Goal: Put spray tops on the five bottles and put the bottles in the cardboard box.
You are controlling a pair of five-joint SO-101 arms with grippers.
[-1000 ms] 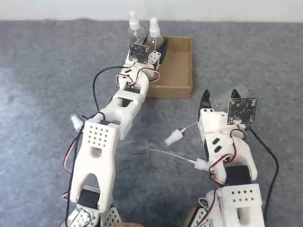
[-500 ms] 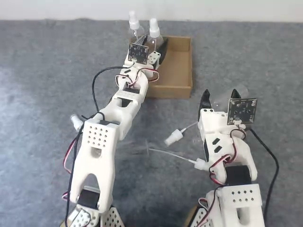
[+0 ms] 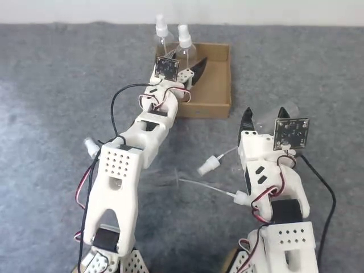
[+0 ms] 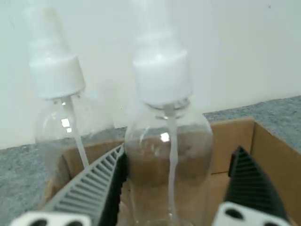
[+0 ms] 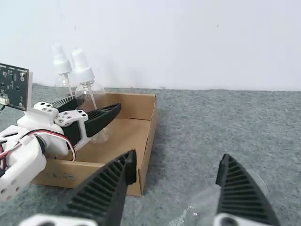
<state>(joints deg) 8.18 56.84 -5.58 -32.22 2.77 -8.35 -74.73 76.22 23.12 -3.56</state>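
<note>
While the left arm's jaws stand open, a capped bottle (image 4: 164, 160) sits between them inside the cardboard box (image 4: 225, 141).

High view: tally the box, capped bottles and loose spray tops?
Cardboard box: 1
Capped bottles, standing in it: 2
Loose spray tops: 3
Total: 6
</note>
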